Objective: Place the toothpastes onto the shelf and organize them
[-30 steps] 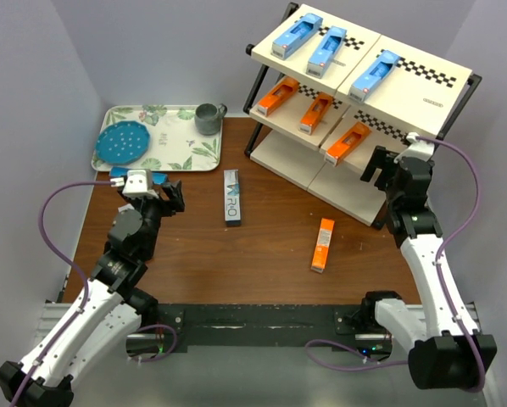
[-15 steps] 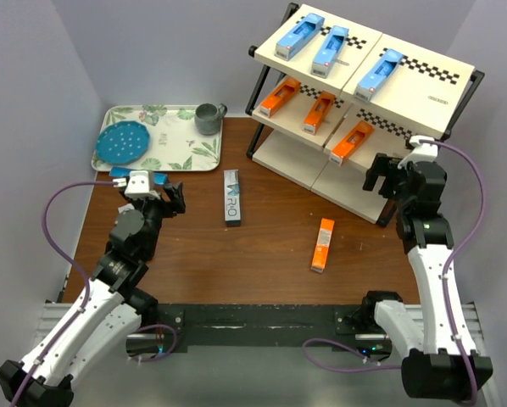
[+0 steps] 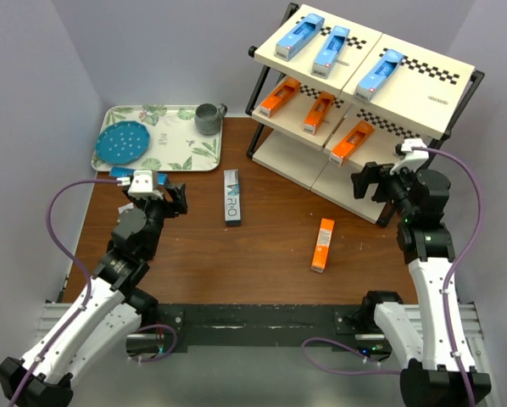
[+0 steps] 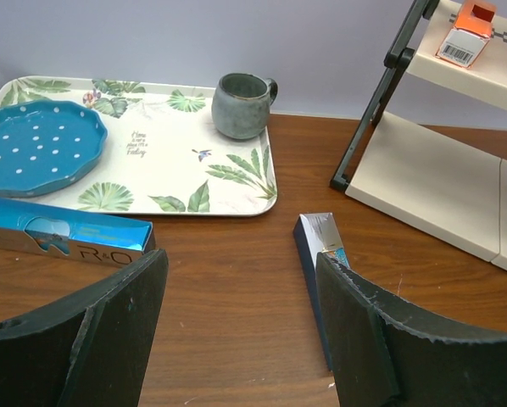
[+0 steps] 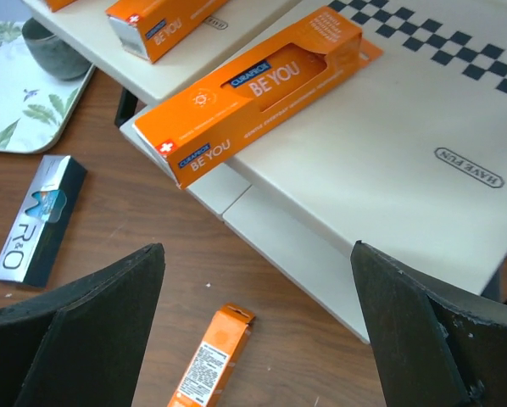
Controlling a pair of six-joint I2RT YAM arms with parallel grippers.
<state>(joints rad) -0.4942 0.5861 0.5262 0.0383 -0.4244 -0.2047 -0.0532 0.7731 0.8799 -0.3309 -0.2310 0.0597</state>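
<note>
The shelf [image 3: 423, 93] at the back right holds three light blue toothpastes [image 3: 329, 48] on its top board and three orange ones [image 3: 318, 112] on the middle board. A grey-and-teal box [image 3: 231, 197] and an orange box [image 3: 322, 244] lie on the table. Another blue box [image 4: 63, 237] lies just in front of the tray. My left gripper [image 4: 238, 263] hovers open and empty between that blue box and the grey-and-teal box [image 4: 317, 254]. My right gripper [image 5: 255, 248] is open wide and empty by the shelf's front, to the right of the loose orange box [image 5: 207, 360].
A leaf-patterned tray [image 3: 177, 157] at the back left carries a blue dotted plate [image 3: 124, 142] and a grey mug [image 3: 208, 119]. The shelf's black frame leg [image 4: 368, 119] stands on the table right of the tray. Walls close in the left, back and right sides.
My right gripper has swung left, away from the shelf's right end and out over the table, opening slightly. The left arm has barely moved. The boxes have not moved.
</note>
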